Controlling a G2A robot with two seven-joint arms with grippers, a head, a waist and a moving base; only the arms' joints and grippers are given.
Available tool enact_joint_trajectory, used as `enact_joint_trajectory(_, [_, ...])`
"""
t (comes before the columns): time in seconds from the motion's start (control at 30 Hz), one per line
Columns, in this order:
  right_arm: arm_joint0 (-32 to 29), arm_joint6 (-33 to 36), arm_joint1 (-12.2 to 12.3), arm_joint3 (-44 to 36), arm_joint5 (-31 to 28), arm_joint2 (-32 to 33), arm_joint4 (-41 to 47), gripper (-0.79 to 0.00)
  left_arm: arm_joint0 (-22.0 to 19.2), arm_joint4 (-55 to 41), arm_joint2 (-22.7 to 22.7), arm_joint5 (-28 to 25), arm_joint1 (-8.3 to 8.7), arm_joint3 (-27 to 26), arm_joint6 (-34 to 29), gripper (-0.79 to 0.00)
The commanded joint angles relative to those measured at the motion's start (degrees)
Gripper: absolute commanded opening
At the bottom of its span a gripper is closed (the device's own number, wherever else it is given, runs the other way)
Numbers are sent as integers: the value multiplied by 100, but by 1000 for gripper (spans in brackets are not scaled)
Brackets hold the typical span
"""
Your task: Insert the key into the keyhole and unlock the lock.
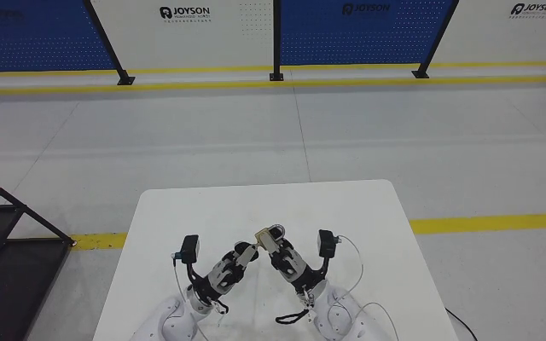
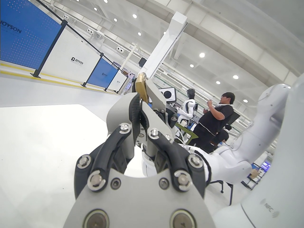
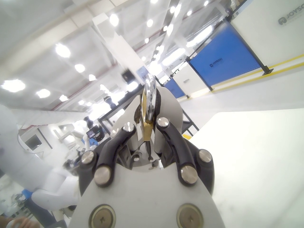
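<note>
A brass padlock (image 3: pixel 147 130) with a chrome shackle (image 3: pixel 150 93) sits upright between the fingers of my right gripper (image 3: pixel 149 106), which is shut on it. In the top view the lock (image 1: pixel 268 239) hangs above the near middle of the white table (image 1: pixel 358 213), in the right gripper (image 1: pixel 275 246). My left gripper (image 1: pixel 247 251) is just beside it, fingertips almost at the lock. In the left wrist view that gripper (image 2: pixel 140 103) is shut on a thin thing, seemingly the key, mostly hidden, with the brass lock past its fingertips. The keyhole is hidden.
Both arms are low over the table's near edge, with cables (image 1: pixel 294 317) trailing by the right one. The far half of the table is bare. A black rack (image 1: pixel 26 226) stands on the floor to the left, and blue barrier panels (image 1: pixel 358 30) line the back.
</note>
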Motion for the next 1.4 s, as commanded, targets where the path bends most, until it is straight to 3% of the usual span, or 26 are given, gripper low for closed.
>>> enact_joint_trajectory(0.0, [1, 9, 3, 1, 1, -4, -6, -785, -13, 19, 17, -9, -11, 21, 34, -785])
enact_joint_trajectory(0.67, [-52, -325, 25, -56, 72, -36, -363, -785, -132, -186, 164, 113, -94, 119, -9, -785])
enact_joint_trajectory(0.7, [-57, -340, 26, -62, 93, -35, -373, -554, -135, -190, 162, 113, -97, 121, -11, -785])
enact_joint_trajectory(0.73, [-59, -343, 28, -66, 94, -39, -382, -505, -139, -193, 155, 119, -99, 123, -10, -785])
enact_joint_trajectory(1.17, [-105, -404, 61, -115, 70, -1, -384, -517, -142, -292, 76, 42, -122, 150, 18, -785])
enact_joint_trajectory(1.3, [-129, -402, 80, -130, 66, 50, -357, -613, -134, -320, 33, 17, -126, 145, 31, -785])
enact_joint_trajectory(1.37, [-146, -393, 90, -144, 60, 75, -339, -625, -128, -333, 7, 3, -128, 148, 38, -785])
